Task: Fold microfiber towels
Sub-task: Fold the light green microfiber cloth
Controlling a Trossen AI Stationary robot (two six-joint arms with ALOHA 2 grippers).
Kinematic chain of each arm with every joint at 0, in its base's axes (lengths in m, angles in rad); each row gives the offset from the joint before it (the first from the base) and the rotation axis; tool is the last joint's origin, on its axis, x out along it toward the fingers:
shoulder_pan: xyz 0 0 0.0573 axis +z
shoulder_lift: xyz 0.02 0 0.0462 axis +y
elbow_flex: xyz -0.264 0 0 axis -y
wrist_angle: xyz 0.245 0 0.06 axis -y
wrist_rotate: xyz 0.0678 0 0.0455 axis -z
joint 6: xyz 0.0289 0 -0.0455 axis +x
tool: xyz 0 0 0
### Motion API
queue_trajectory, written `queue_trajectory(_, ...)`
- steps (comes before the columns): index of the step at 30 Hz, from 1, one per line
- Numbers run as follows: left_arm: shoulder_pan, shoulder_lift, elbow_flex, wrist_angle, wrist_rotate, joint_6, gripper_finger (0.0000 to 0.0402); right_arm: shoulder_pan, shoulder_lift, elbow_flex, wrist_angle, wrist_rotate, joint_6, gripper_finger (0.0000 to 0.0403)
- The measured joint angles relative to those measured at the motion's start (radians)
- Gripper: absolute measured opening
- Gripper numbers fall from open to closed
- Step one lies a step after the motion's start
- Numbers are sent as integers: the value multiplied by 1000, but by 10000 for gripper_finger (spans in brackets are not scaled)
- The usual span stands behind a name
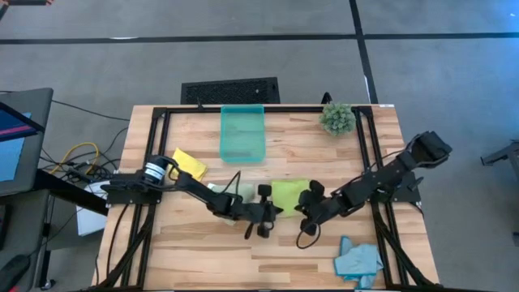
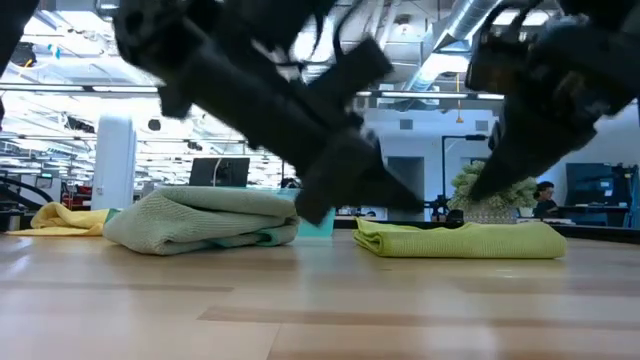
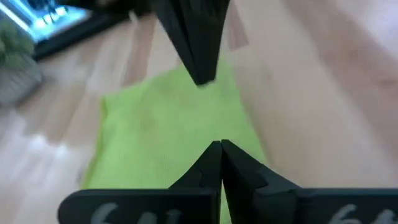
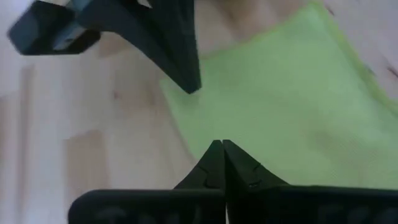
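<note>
Yellow towel (image 1: pixel 188 163) lies crumpled at table's left, not folded. Pale green towel (image 1: pixel 241 193) bundled under left arm. Left gripper (image 1: pixel 272 212) and right gripper (image 1: pixel 303 212) both shut, holding nothing, over lime green towel (image 1: pixel 289 195), folded flat. Light blue towel (image 1: pixel 358 259) crumpled, near right. Teal bin (image 1: pixel 243 134), plant (image 1: pixel 337 118) behind, not obstructing.

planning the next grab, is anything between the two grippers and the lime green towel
Nothing visible is. The left gripper and right gripper, both shut, sit at opposite edges of the folded lime green microfiber towel.
</note>
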Motion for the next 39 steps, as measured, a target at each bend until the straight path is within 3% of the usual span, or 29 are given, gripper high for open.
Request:
queue_trajectory(5, 34, 0, 10, -140, 39, -40, 0, -8, 81, -15, 1, -89, 4, 14)
queue_trajectory(10, 24, -26, 44, -332, -67, -40, 0, 7, 130, -12, 50, -96, -24, 13)
queue_trajectory(15, -1, -53, 60, -340, -90, -29, 0, 10, 62, -17, 76, -114, -59, 19)
queue_trajectory(18, -27, -74, 85, -338, -101, -23, 0, 21, -4, -15, 37, -62, -83, 17)
queue_trajectory(24, -24, -50, 113, -325, 69, -23, 0, 10, -41, -19, -81, 22, 20, 15)
queue_trajectory(32, -4, -40, 111, -483, 59, -73, 0, -4, 46, -34, -111, 29, 90, 17)
queue_trajectory(39, -15, -54, 161, -518, 56, -128, 0, -3, -18, -32, -107, 36, 51, 21)
